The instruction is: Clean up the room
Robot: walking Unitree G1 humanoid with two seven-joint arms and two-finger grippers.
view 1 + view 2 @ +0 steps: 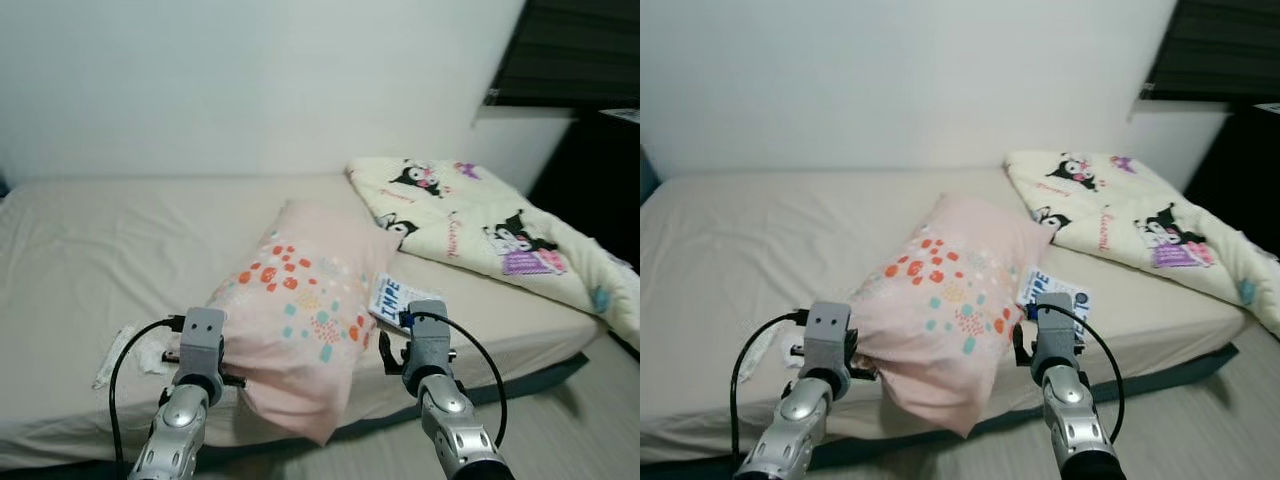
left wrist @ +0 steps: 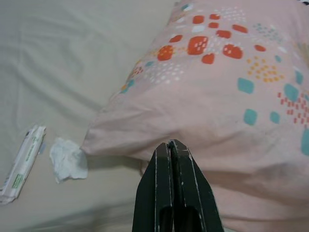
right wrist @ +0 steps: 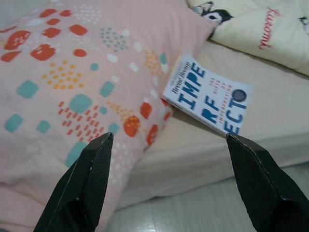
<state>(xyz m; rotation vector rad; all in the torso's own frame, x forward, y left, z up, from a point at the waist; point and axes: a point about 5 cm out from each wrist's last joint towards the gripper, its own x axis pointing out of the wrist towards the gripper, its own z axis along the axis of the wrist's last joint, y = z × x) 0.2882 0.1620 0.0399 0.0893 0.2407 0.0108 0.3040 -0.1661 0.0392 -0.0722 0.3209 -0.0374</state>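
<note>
big pillow [image 1: 295,315] blocking us dead ahead, book [image 3: 207,99] wedged beside it, open bed [image 1: 100,250] on our left, blanket [image 1: 490,235] crowding far right

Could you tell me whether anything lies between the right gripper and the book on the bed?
Nothing visible does. The right gripper is open and aimed toward the book, which lies bare on the bed; the pink pillow sits beside it, overlapping only its near edge.

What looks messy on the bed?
The pink pillow lies crooked and hangs over the bed's edge. A book is lying beside it, and a crumpled tissue and a wipes pack lie loose on the sheet.
</note>
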